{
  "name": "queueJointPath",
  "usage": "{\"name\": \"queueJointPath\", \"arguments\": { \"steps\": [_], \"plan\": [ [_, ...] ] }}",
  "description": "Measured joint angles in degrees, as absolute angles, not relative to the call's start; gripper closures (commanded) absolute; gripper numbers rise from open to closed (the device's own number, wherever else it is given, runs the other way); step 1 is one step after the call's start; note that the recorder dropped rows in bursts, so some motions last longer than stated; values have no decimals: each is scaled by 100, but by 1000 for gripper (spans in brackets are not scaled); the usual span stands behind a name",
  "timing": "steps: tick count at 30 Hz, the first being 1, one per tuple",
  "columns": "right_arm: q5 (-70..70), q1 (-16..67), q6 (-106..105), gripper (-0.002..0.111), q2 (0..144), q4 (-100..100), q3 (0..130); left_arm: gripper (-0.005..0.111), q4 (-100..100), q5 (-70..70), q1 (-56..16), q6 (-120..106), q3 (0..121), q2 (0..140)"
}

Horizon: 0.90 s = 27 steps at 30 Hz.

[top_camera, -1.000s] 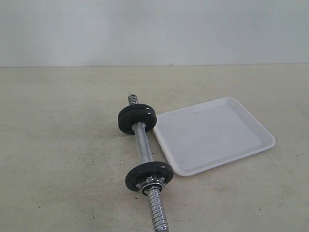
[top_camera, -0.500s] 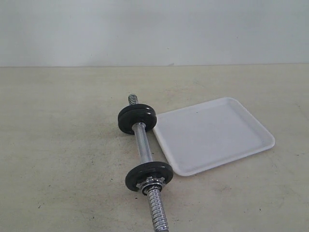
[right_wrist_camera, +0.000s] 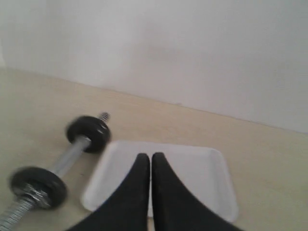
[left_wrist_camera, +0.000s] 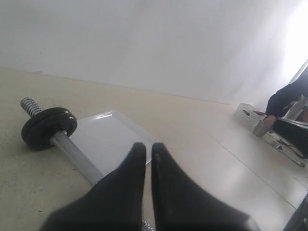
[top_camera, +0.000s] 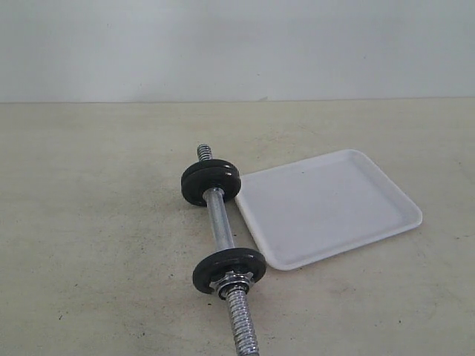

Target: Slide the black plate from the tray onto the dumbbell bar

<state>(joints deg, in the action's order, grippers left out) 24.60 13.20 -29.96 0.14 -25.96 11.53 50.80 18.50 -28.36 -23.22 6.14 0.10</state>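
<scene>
Beige counter (top_camera: 89,237) is showing no change: the black plate (top_camera: 211,182) is apparently already sitting on the dumbbell bar (top_camera: 220,219), the tray (top_camera: 326,204) beside it lying bare, task likely done; my left fingers (left_wrist_camera: 132,163) and right fingers (right_wrist_camera: 139,178) are hovering closed, empty.

One dumbbell bar (top_camera: 220,225) is lying on one table (top_camera: 89,245) beside one white tray (top_camera: 330,204). Black plates are sitting at two spots on the bar: a single plate (top_camera: 229,265) at the near end and a thicker black stack (top_camera: 211,182) at the far end that is looking like two plates pressed together, making three in all. One silver collar nut (top_camera: 235,282) is showing at the near end. Two grippers are appearing, the left gripper (left_wrist_camera: 147,147) and the right gripper (right_wrist_camera: 149,156), one in each wrist view.
</scene>
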Motion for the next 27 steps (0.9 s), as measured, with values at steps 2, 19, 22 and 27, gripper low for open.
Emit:
{"name": "queueJointPath", "arguments": {
  "steps": [2,19,22,27],
  "plan": [
    [2411,1320,-2996,109,14,-1731,952,102,5085,1823,-2836,-2322,614,10],
    [2400,1320,-2996,109,14,-1085,28,102,5085,1791,-2836,-2322,614,10],
    [2304,1320,-2996,109,14,-1098,25,102,5085,1791,-2836,-2322,614,10],
    [2225,1320,-2996,109,14,-1098,25,102,5094,1791,-2836,-2322,614,10]
  ]
}}
